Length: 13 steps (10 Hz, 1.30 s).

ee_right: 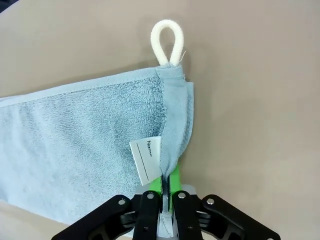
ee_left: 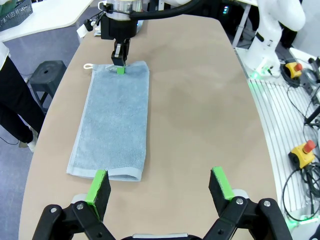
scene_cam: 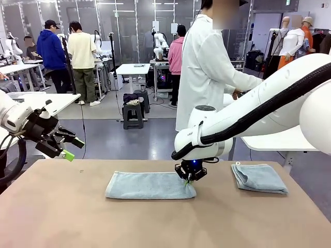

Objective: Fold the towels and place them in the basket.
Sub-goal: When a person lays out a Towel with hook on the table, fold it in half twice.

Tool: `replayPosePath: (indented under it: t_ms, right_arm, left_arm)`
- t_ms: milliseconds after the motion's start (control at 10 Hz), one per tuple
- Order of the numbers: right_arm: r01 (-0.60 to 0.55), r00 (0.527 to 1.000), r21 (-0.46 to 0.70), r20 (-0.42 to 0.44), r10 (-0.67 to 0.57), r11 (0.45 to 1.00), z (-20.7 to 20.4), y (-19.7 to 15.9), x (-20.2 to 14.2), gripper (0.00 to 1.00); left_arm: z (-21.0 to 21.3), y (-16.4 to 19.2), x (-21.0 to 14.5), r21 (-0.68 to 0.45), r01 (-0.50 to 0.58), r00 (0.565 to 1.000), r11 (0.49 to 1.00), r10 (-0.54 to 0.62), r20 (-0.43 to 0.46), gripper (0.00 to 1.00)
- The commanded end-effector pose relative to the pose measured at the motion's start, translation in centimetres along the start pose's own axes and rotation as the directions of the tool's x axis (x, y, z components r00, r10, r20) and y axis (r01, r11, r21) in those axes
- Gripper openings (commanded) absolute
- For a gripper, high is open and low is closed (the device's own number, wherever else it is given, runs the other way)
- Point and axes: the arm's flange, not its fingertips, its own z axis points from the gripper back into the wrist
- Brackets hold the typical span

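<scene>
While my right gripper [ee_right: 165,192] pinches the hem of the long towel [scene_cam: 150,185] lying mid-table and my left gripper [ee_left: 160,187] hangs open above the table's left end, I judge the thin hold could slip as it lifts.

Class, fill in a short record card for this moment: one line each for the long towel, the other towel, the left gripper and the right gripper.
Long towel: lying flat in the middle of the table, folded lengthwise
Other towel: folded small, near the table's right end
Left gripper: open, raised above the table's left end, holding nothing
Right gripper: shut on the long towel's right-hand short edge
</scene>
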Motion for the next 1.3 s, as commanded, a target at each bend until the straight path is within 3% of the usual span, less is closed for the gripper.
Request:
replayPosePath:
  t_ms: [0,400,700,800,900,1200]
  right_arm:
    - [-0.009,1.0,-0.051,0.001,0.009,0.999,-1.3,-2.4,1.2,0.0]
    - [0.013,1.0,-0.064,0.02,-0.011,0.998,-0.2,-8.8,1.3,0.0]
    - [0.003,0.999,-0.042,0.055,0.0,0.999,1.5,-9.8,1.2,0.0]
    - [-0.027,0.993,-0.023,0.111,0.03,0.999,5.1,-8.3,1.3,0.0]
    - [-0.034,0.992,-0.025,0.123,0.037,0.999,5.7,-7.8,1.3,0.0]
    - [-0.08,0.983,-0.118,0.154,0.098,0.99,10.1,-1.2,0.1,0.0]
  left_arm:
    - [0.1,0.0,0.1,0.001,0.003,1.0,1.0,-0.003,-0.001,1.0]
    - [0.1,0.0,0.1,0.001,0.003,1.0,1.0,-0.003,-0.001,1.0]
    - [0.1,0.0,0.1,0.001,0.003,1.0,1.0,-0.003,-0.001,1.0]
    - [0.1,0.0,0.1,0.001,0.003,1.0,1.0,-0.003,-0.001,1.0]
    - [0.1,0.0,0.1,0.001,0.003,1.0,1.0,-0.003,-0.001,1.0]
    - [0.1,0.0,0.1,0.001,0.003,1.0,1.0,-0.003,-0.001,1.0]
